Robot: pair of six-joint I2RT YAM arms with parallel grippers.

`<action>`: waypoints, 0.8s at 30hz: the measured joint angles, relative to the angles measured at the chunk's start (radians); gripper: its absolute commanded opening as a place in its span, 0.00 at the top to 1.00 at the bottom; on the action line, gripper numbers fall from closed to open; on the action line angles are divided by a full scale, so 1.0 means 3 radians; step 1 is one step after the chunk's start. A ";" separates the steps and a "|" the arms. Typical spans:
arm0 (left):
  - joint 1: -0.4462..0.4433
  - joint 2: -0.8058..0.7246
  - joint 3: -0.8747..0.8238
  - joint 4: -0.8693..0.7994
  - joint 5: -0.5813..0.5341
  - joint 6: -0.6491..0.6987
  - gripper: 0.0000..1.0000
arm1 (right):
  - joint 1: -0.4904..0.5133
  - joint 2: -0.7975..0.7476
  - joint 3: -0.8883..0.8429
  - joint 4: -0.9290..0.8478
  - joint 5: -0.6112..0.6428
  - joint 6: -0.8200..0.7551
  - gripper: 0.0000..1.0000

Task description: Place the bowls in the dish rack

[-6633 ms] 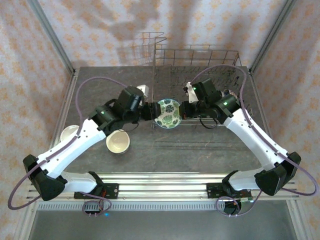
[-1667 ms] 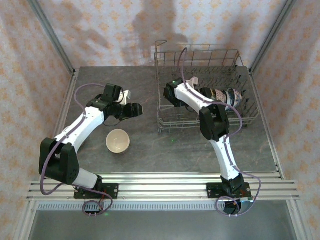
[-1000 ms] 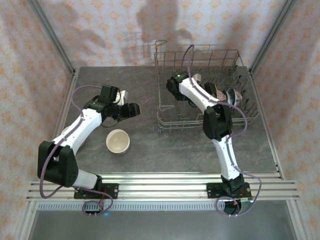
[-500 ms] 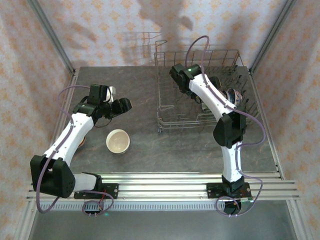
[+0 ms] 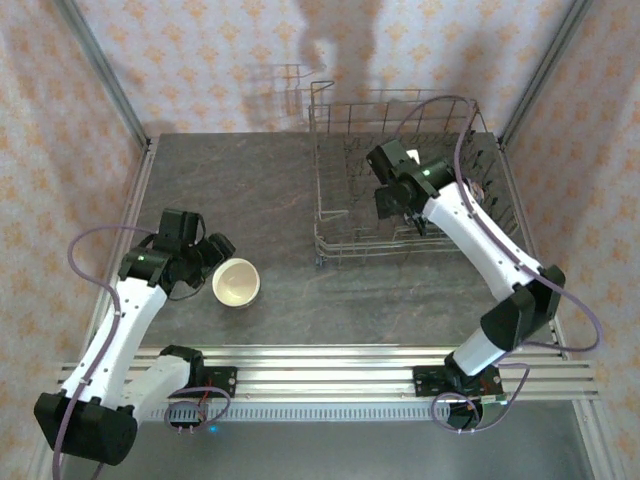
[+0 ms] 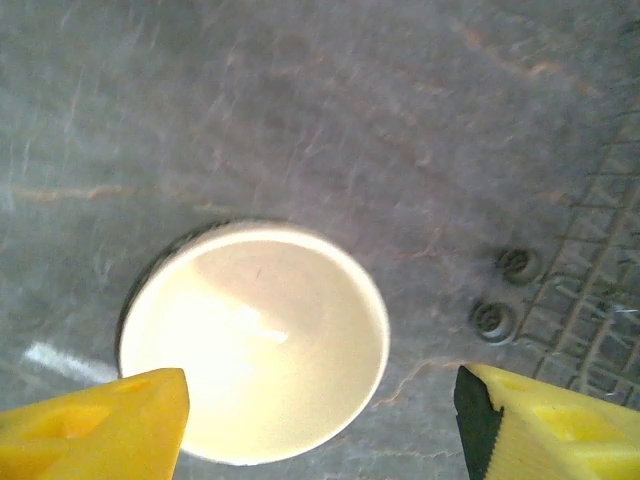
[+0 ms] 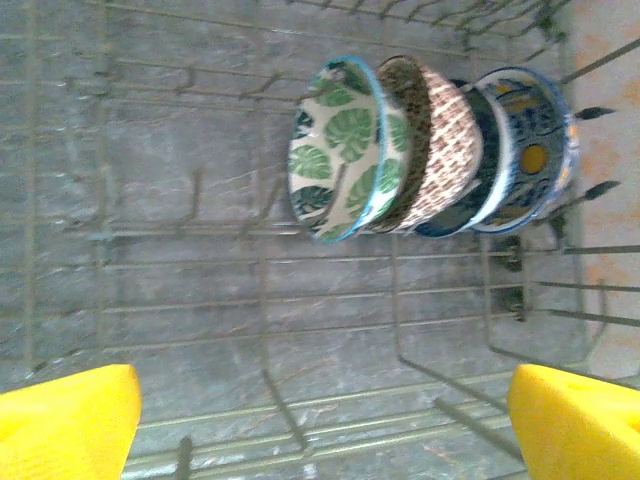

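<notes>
1. Both arms have moved apart: the left gripper [image 6: 320, 420] now hangs over the cream bowl [image 6: 255, 345], and the right gripper [image 7: 322, 420] is above the dish rack [image 5: 372, 251].
2. Left jaws gape wide and empty; the cream bowl sits on the table [image 5: 400, 300].
3. Right jaws also gape wide, holding nothing.
4. Leaf-patterned bowl [image 7: 335, 150], brown-red patterned bowl [image 7: 447, 140] and blue-white bowl [image 7: 525, 150] stand on edge in a row among the rack's tines.

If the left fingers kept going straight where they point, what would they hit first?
Probably the cream bowl, sitting upright on the table right ahead of the open left fingers; how far off is unclear.
</notes>
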 measured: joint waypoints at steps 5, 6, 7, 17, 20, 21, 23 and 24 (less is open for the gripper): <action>-0.0100 0.0131 -0.0065 0.0042 0.0003 -0.0159 0.28 | 0.0047 -0.0061 -0.0356 0.0248 -0.0202 0.0023 0.07; -0.0112 0.0203 -0.0074 0.0088 0.0009 -0.0184 0.28 | 0.0048 -0.0061 -0.0409 0.0280 -0.0234 0.0039 0.07; -0.0113 0.0261 -0.0080 0.0126 0.0020 -0.0200 0.28 | 0.0052 -0.0061 -0.0448 0.0314 -0.0261 0.0050 0.07; -0.0159 0.0923 -0.0069 0.0524 0.0080 -0.0235 0.29 | 0.0078 0.0128 -0.0460 0.0509 -0.0431 0.0070 0.07; -0.0178 0.1108 -0.0041 0.0629 0.0094 -0.0233 0.32 | 0.0093 0.0202 -0.0446 0.0528 -0.0464 0.0076 0.07; -0.0178 0.1152 -0.0027 0.0650 0.0094 -0.0233 0.33 | 0.0093 0.0217 -0.0431 0.0523 -0.0472 0.0076 0.07; -0.0188 0.1251 0.0014 0.0680 0.0108 -0.0215 0.34 | 0.0098 0.0253 -0.0376 0.0524 -0.0472 0.0074 0.07; -0.0193 0.1293 0.0029 0.0706 0.0108 -0.0202 0.35 | 0.0098 0.0263 -0.0351 0.0524 -0.0472 0.0074 0.07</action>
